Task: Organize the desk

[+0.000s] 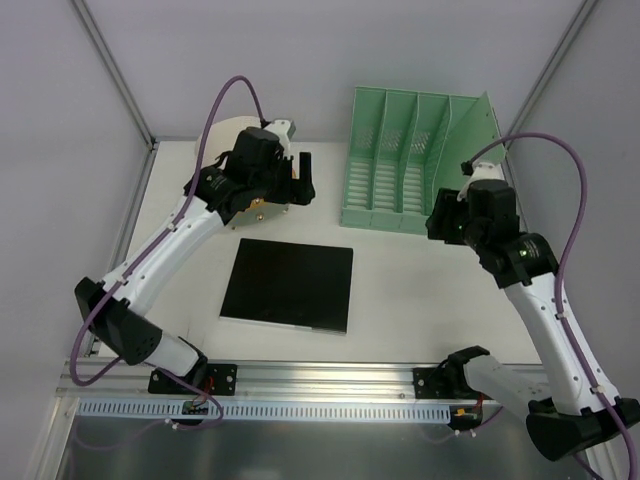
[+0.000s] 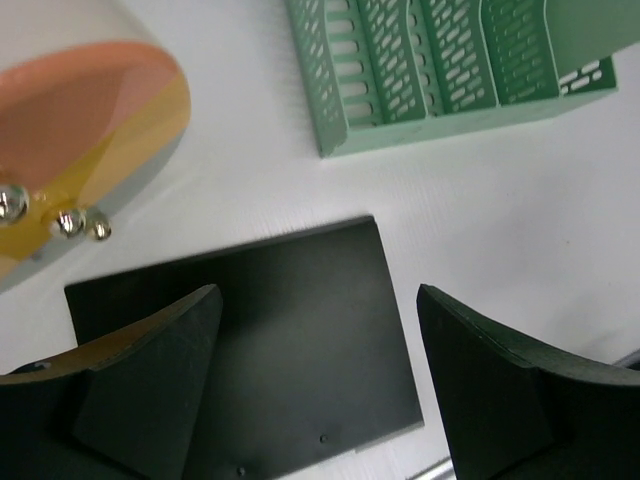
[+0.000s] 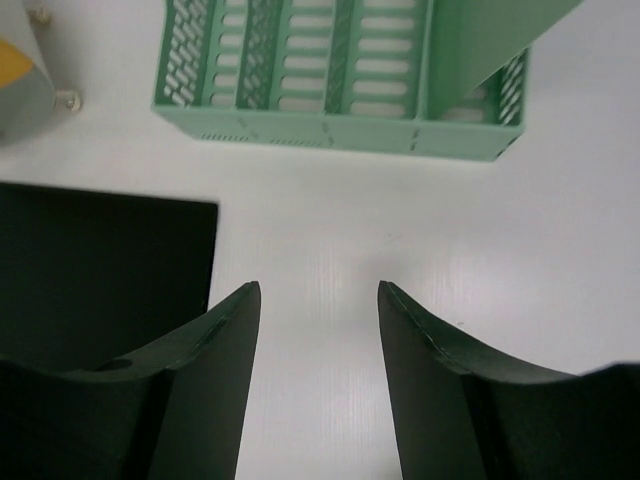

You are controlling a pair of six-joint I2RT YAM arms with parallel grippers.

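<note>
The white desk [image 1: 410, 290] bears a black rectangular sheet [image 1: 288, 285] at its middle and a mint green slotted file rack [image 1: 415, 160] at the back right. My left gripper [image 1: 302, 186] hangs open and empty above the back left, beside a round pale object [image 1: 228, 130]. In the left wrist view its open gripper [image 2: 318, 292] is over the black sheet [image 2: 250, 340], with the rack [image 2: 440, 60] beyond. My right gripper [image 1: 438, 222] is open and empty in front of the rack; in its wrist view [image 3: 318, 288] it is over bare desk [image 3: 400, 220].
The round object [image 2: 80, 120] has an orange and yellow face and small metal studs; it also shows in the right wrist view [image 3: 20, 85]. Grey walls close the back and sides. An aluminium rail [image 1: 320, 376] runs along the front edge.
</note>
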